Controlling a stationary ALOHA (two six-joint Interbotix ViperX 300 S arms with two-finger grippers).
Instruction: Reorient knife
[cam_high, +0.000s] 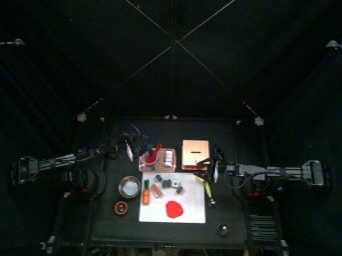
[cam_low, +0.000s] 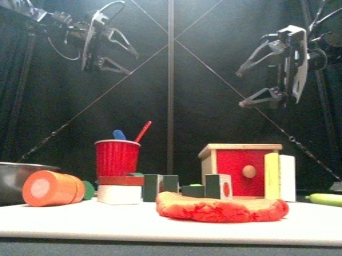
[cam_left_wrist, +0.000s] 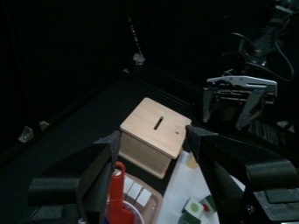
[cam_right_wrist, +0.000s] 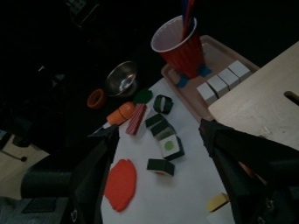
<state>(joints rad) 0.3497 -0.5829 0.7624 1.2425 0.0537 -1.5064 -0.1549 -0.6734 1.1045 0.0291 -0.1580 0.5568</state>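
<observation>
I hang above the table (cam_high: 134, 225) with both arms raised, and my jaws on each side are spread as wide as they go, holding nothing. My left gripper (cam_low: 104, 45) is high on the left of the front view; my right gripper (cam_low: 274, 75) is high on the right, and my left wrist camera also catches it above the far side of the wooden box (cam_left_wrist: 156, 136). That box has a dark slot in its lid and, seen from the front, a red face with a small knob. The knife (cam_high: 207, 187) lies on the dark table just off the white board (cam_high: 185, 210), its yellow handle showing, near the board's right edge and well apart from the red round piece (cam_high: 174, 209) that lies flat on the board. My right wrist view shows only a bit of yellow at the board's edge, too little to be sure of. A red cup (cam_right_wrist: 181, 48) with a red and a blue stick in it stands in a tray beside white blocks. Dark stubby pieces (cam_right_wrist: 163, 131) lie on the board, and an orange carrot-like piece (cam_right_wrist: 121, 114) just inside its left edge, near a small metal bowl (cam_right_wrist: 121, 79). I can read no writing or label on anything.
</observation>
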